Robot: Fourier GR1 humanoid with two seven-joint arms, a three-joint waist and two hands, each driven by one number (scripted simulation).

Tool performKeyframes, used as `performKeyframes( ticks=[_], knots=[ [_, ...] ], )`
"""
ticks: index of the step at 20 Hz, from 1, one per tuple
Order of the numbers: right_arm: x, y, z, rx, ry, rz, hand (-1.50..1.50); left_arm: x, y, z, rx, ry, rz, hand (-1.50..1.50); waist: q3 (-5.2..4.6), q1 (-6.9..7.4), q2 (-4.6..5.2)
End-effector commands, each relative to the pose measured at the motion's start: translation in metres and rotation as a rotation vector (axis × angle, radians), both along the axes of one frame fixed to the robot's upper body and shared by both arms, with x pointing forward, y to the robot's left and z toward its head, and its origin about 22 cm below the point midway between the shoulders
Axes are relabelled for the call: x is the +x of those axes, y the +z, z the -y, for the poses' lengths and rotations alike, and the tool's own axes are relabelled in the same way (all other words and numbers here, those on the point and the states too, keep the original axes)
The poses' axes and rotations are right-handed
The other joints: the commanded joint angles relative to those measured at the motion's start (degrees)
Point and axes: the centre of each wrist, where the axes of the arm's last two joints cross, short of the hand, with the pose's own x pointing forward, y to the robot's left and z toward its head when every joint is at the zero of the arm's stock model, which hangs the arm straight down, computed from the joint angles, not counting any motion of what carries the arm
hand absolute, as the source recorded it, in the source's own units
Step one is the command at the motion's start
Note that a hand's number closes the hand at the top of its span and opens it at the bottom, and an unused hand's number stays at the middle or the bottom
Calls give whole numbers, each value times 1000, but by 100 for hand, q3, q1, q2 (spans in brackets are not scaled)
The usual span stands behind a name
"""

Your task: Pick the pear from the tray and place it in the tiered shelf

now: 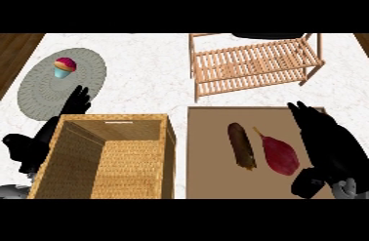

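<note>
Currently the pear [279, 156], dark red and lying on its side with the stem toward the upper left, is seen on the brown tray [209, 152] at the lower right of the frame, just beside a long brown item [242, 145] that cannot be identified. The right hand [320, 132] is held over the tray's right edge, fingers extended and released, grasping nothing; it is judged to be positioned for a reach onto the fruit. The tiered shelf [252, 64], slatted wood, stands at the upper right, directly beyond the tray, so a short carry is expected. The left hand [75, 102] is kept relaxed behind the wicker basket [108, 157] at lower left, near a grey mat [43, 89] bearing a cupcake [65, 67].
</note>
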Motion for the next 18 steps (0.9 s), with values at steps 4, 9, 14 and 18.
performKeyframes(
  ticks=[4,9,14,18],
  knots=[
    [13,-32,-39,-112,-163,-129,-150,-18,-46,17,11,-50,-130,0,-118,-121,81],
    [23,-36,-54,-139,-171,-105,-150,-23,-54,16,-3,-31,-150,0,-116,-200,57],
    [30,-37,-61,-220,-179,-76,-150,-15,-46,-3,4,2,-140,0,-120,-295,48],
    [19,-63,-71,-255,-174,-97,-150,-25,-49,-3,9,-17,-161,0,-114,-296,34]
  ],
)
